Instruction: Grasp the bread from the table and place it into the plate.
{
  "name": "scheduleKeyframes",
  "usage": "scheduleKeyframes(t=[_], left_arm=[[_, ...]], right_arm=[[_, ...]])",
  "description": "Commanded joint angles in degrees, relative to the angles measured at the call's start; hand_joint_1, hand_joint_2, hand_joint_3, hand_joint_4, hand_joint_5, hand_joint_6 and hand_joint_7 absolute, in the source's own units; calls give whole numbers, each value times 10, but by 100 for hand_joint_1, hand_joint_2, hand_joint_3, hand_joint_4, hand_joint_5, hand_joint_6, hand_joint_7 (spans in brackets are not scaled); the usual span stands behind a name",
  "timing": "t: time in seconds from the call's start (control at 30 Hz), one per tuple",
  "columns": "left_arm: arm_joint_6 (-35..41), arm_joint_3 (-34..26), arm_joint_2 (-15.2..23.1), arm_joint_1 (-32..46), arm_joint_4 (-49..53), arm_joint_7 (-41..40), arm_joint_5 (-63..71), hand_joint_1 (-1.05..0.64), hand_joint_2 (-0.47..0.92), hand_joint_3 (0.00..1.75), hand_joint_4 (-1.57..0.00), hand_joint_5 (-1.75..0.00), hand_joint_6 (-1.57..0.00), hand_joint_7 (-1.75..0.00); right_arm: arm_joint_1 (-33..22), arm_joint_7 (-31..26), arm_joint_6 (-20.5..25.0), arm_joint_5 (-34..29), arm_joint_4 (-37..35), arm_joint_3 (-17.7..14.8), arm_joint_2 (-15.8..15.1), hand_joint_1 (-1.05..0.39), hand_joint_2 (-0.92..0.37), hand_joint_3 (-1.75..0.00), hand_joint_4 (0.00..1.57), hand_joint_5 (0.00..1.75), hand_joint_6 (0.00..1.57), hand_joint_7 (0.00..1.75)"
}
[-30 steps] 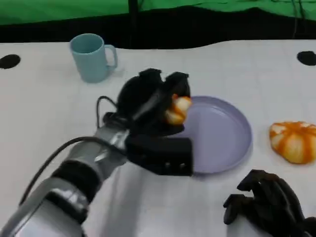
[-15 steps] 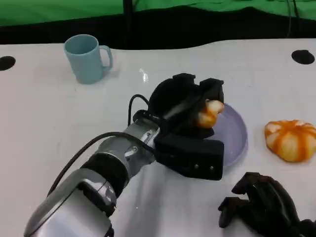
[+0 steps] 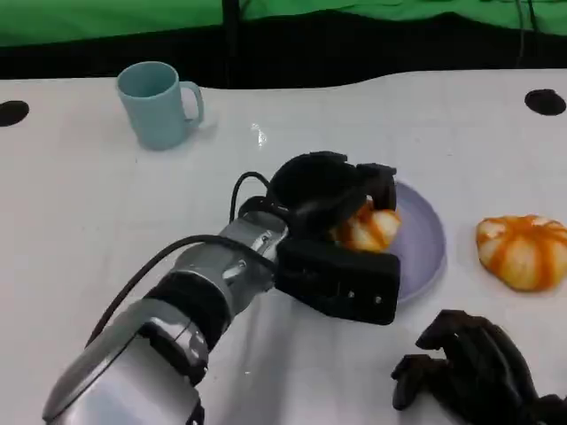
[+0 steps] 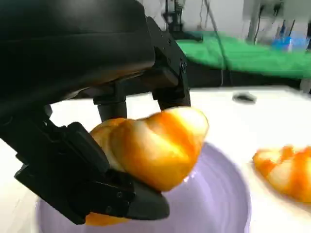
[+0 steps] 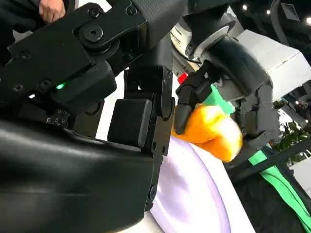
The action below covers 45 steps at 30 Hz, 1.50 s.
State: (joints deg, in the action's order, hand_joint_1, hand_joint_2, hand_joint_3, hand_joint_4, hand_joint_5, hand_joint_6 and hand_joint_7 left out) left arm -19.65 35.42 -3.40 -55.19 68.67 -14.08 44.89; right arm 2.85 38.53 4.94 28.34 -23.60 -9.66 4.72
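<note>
Over the purple plate [image 3: 423, 239] I see my left hand [image 3: 332, 199], its fingers wrapped around the bread [image 3: 366, 227], a golden-orange roll with pale stripes. From my left wrist camera the bread [image 4: 155, 148] sits between black fingers [image 4: 167, 58] above it and a broad black pad beneath it, so the hand is closed on it, with the plate [image 4: 218, 204] spread out just below; I cannot tell whether the bread touches the plate's surface or hangs a little above it. From my right wrist camera the same bread [image 5: 209, 131] shows bright yellow-orange, pinched by the left hand's fingers [image 5: 187, 104] over the plate's pale rim [image 5: 194, 194]. Beyond the left hand's fingertips, past the right rim of the plate, a second striped orange bun [image 3: 524, 251] lies on the white table [image 3: 89, 212], apart from the plate. My right hand [image 3: 474, 367] hovers above the table, nearer to me than that bun and near the plate's closest edge, its fingers curled inward with nothing in them. Well behind the left hand's wrist side, towards the table's far edge, stands a light blue mug [image 3: 158, 104], upright, its handle turned towards the hand. A green cloth [image 3: 106, 18] hangs past the table's far edge.
</note>
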Motion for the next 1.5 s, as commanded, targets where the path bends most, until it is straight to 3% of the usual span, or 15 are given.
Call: scheduleKeyframes(t=[0.03,0.2,0.7,0.93,1.1,1.13,1.33,1.5], left_arm=[[45,23,14,-30,-11,77,15,-77,92,36,-31,-45,-28,-14],[86,50,21,-39,-32,133,38,-102,92,44,-6,-26,-7,-1],[92,29,51,-18,-106,200,-1,-105,92,58,0,-12,0,0],[53,4,96,21,-169,188,-27,-105,92,56,-8,-16,-3,-1],[47,-2,104,32,-186,194,-32,-105,92,54,-9,-17,-4,-2],[29,-15,123,53,-208,195,-48,-105,92,54,-9,-17,-4,-2],[-41,-67,188,137,-303,197,-104,-92,92,48,-25,-26,-16,-7],[-63,-90,216,180,-355,192,-111,-82,92,49,-39,-33,-30,-12]], right_arm=[[-2,-3,-2,5,9,-4,-5,-103,-73,0,157,71,157,34],[1,-6,-4,2,5,-5,-6,-104,-73,0,157,72,157,36],[-1,-3,-6,4,8,-4,-8,-103,-73,0,157,72,157,37],[1,-3,-9,6,3,-7,-6,-103,-73,0,157,71,157,37],[1,-2,-11,5,2,-7,-6,-102,-73,-1,157,72,157,36],[2,-2,-7,7,3,-7,-7,-102,-73,0,157,72,157,36],[4,2,-1,11,0,-9,-12,-103,-72,0,157,72,157,35],[5,4,0,15,-3,-9,-13,-102,-72,0,157,71,157,35]])
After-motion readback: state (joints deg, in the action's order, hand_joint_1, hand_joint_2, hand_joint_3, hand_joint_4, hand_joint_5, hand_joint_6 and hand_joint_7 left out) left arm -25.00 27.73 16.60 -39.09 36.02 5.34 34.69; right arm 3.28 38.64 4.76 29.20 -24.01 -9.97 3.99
